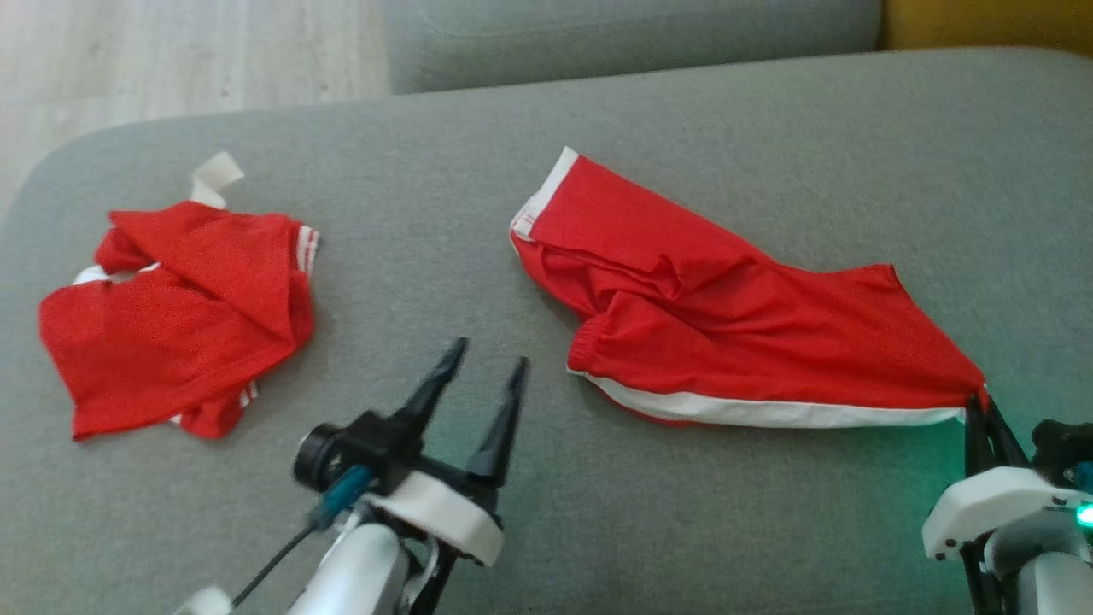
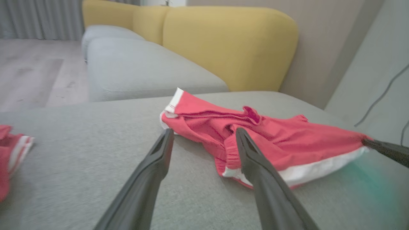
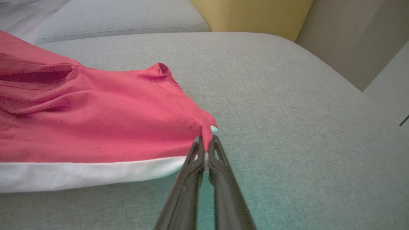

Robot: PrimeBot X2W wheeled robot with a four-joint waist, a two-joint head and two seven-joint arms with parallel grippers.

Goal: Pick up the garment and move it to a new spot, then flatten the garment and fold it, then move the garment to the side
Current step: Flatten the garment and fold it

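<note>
1. Shorts (image 1: 726, 316): red with white trim, rumpled, lying right of centre on the grey cushion (image 1: 683, 128).
2. Right gripper (image 1: 982, 406): fingers closed, pinching the shorts' front right corner.
3. Left gripper (image 1: 491, 352): fingers parted, empty, above the cushion's front.
4. Second garment (image 1: 179, 316): red, crumpled, near the left edge.

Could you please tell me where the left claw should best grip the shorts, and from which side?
I'd take the near left corner of the shorts, where the gathered edge meets the white stripe. Come in low from the near side with the open left claw: that corner is bunched and exposed, and the right claw pinches the stripe's other end.
</note>
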